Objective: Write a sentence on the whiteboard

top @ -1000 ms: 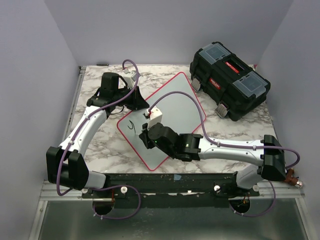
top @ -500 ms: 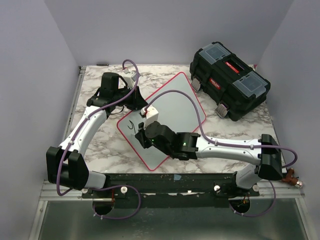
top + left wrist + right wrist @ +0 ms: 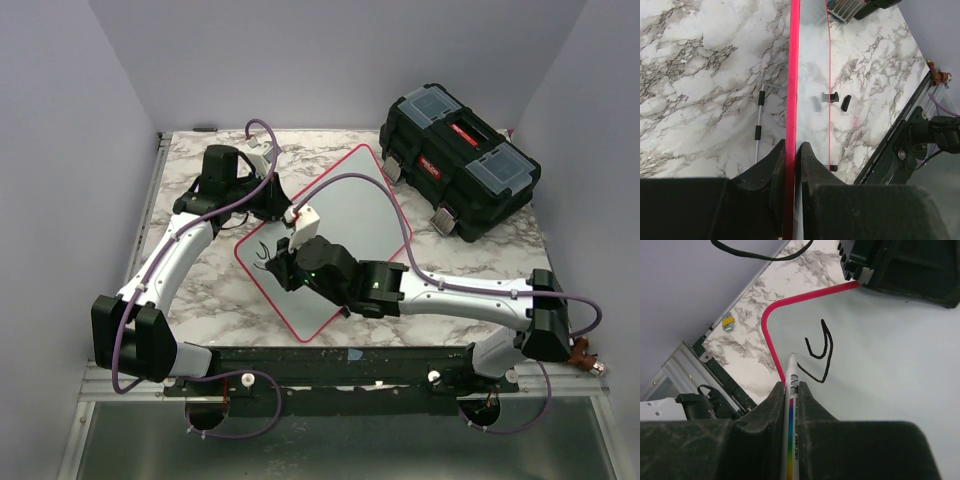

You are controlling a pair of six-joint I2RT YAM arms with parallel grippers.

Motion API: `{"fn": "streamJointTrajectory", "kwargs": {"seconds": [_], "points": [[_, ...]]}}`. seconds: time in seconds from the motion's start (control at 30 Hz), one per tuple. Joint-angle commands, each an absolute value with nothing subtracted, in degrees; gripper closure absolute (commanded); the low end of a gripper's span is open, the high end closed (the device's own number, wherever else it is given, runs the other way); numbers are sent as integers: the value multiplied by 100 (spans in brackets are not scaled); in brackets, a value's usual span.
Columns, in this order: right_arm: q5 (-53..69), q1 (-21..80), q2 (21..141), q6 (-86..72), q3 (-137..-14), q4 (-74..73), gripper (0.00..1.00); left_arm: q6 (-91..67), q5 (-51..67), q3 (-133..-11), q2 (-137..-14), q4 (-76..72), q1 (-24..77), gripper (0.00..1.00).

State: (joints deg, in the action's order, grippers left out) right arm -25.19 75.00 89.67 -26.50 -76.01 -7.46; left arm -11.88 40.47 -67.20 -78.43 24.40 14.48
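Observation:
The whiteboard (image 3: 345, 215) lies tilted on the marble table, with a red-pink rim. My left gripper (image 3: 276, 206) is shut on its far-left edge; in the left wrist view the jaws (image 3: 792, 150) pinch the red rim (image 3: 793, 70). My right gripper (image 3: 281, 262) is over the board's left corner, shut on a white marker (image 3: 792, 380) with a rainbow stripe. Of the sentence only one black letter like a "y" (image 3: 819, 351) shows, also in the top view (image 3: 266, 254). The marker tip sits just left of the letter's tail, near the rim (image 3: 771, 347).
A black toolbox (image 3: 458, 170) stands at the back right, its corner close to the board's far edge (image 3: 900, 265). A thin metal rod with black sleeves (image 3: 759, 127) lies on the marble by the board. The table's front rail (image 3: 340, 358) lies below the board.
My right gripper has moved left and a little back across the board with the marker. The black letter has gained strokes. The left gripper has kept its hold.

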Motion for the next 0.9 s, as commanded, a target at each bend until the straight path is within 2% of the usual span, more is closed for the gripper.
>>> {"fn": "streamJointTrajectory", "kwargs": {"seconds": [0.0, 0.23, 0.87], "points": [[-2824, 7491, 8286, -2651, -7155, -283, 99, -721, 3687, -6692, -7822, 2971, 1600, 100], [-3663, 7377, 8019, -2671, -6760, -364, 99, -728, 3709, -6698, -7817, 2971, 1600, 100], [-3673, 7261, 8788, -2432, -7541, -533, 99, -712, 3708, -6704, -7814, 2976, 1600, 100]]}}
